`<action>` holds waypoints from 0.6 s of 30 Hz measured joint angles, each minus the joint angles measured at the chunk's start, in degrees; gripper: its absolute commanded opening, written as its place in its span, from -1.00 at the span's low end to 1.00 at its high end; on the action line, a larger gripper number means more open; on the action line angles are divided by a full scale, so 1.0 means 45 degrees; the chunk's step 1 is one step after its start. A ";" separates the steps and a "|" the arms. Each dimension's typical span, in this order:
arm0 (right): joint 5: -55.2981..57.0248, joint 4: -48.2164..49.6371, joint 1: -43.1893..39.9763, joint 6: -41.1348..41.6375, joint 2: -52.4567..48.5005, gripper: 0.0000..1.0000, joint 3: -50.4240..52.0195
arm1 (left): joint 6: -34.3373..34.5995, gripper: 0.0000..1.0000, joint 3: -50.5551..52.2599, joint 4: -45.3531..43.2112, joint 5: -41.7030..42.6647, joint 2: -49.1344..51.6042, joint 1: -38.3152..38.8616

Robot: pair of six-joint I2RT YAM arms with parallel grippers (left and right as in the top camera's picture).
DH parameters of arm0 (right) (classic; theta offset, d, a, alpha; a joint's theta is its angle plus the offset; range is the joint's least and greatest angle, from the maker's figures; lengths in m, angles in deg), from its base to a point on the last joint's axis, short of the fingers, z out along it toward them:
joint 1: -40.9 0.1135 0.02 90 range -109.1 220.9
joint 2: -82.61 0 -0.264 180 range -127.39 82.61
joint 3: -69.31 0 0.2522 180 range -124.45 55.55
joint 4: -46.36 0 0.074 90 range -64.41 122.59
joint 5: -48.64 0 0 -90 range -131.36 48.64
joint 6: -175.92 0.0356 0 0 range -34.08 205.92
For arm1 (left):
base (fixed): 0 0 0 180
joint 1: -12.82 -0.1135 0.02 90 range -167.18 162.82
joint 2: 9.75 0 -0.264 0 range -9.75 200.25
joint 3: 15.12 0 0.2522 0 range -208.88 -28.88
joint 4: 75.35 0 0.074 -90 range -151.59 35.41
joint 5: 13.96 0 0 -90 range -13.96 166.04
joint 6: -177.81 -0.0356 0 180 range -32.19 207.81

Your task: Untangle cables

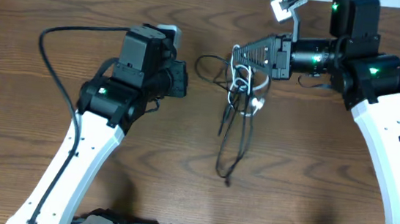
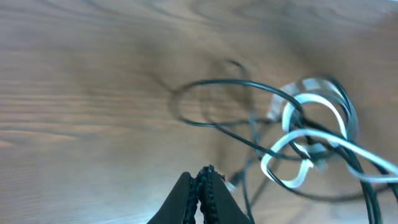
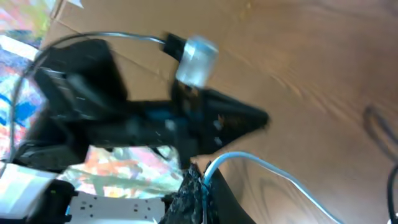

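The cables form a tangle above the table's middle back. Two black cables trail from it toward the front. The white cable loops through the tangle. My right gripper is at the top of the tangle and shut on the white cable, which runs off to the right in the right wrist view. My left gripper is shut and empty, a little left of the tangle. In the left wrist view its jaws are closed, with the white loop and a black loop ahead to the right.
The tangle hangs above the wooden table. A thick black arm cord loops at the left. A white camera sits at the back on the right arm's wrist. The left arm's gripper shows close ahead in the right wrist view.
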 measured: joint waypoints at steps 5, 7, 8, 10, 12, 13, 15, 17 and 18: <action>0.0010 0.0010 -0.0029 0.0165 0.0005 -0.97 -0.0597 | -0.0325 -0.66 0.0019 -0.0767 0.2463 0.0991 0.0000; 0.0015 -0.0078 -0.0087 0.0185 0.0010 -0.97 -0.0617 | -0.0539 -0.51 0.0034 -0.1209 0.3390 0.1268 0.0000; 0.0034 -0.0199 -0.0136 0.0204 0.0010 -0.97 -0.0617 | -0.0627 -0.46 0.0039 -0.1413 0.3784 0.1360 0.0000; 0.0126 -0.0408 -0.0209 0.0223 0.0010 -0.97 -0.0617 | -0.0729 -0.38 0.0049 -0.1763 0.4396 0.1409 0.0000; 0.0194 -0.0520 -0.0296 0.0223 0.0010 -0.97 -0.0617 | -0.0753 -0.31 0.0053 -0.2069 0.4804 0.1399 0.0000; 0.0209 -0.0525 -0.0335 0.0228 0.0010 -0.97 -0.0617 | -0.0758 -0.30 0.0053 -0.2210 0.4954 0.1399 0.0000; 0.0248 -0.0544 -0.0379 0.0228 0.0010 -0.97 -0.0617 | -0.0792 -0.29 0.0053 -0.2390 0.5158 0.1404 -0.0005; 0.0248 -0.0549 -0.0398 0.0228 0.0010 -0.97 -0.0617 | -0.0801 -0.28 0.0053 -0.2569 0.5362 0.1404 -0.0005; 0.0248 -0.0554 -0.0398 0.0228 0.0010 -0.97 -0.0617 | -0.0801 -0.28 0.0053 -0.2637 0.5450 0.1404 0.0000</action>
